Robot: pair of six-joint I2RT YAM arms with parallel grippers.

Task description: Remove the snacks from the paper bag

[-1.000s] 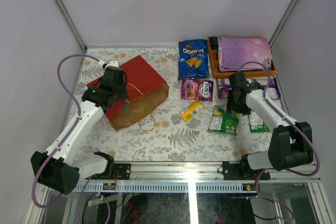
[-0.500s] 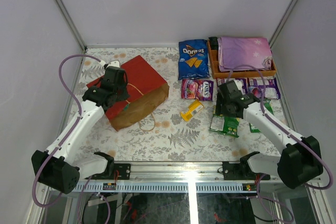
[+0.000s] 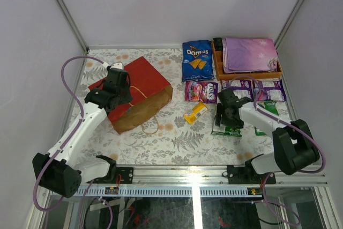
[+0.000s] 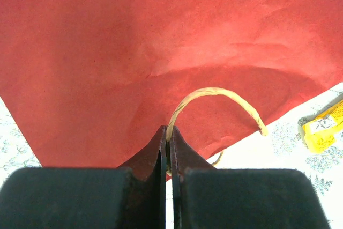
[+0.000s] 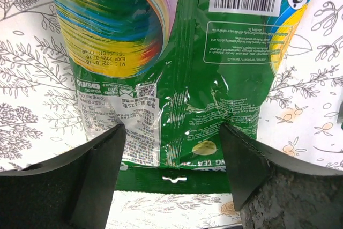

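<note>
Evidently left tool [image 4: 167, 146] pinches the handle [image 4: 214, 96]; right tool [image 5: 171, 138] gapes, perhaps touching, astride green packet [image 5: 193, 84].

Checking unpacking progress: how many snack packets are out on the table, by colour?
Blue Doritos bag: 1
Pink packet: 1
Yellow packet: 1
Green packets: 2, one partly hidden by the arm
Purple packets: 2
Total: 7

Robotics lab cell: white enclosure walls [image 3: 177, 4], aluminium frame rail [image 3: 177, 171], floral-covered table [image 3: 182, 140].
</note>
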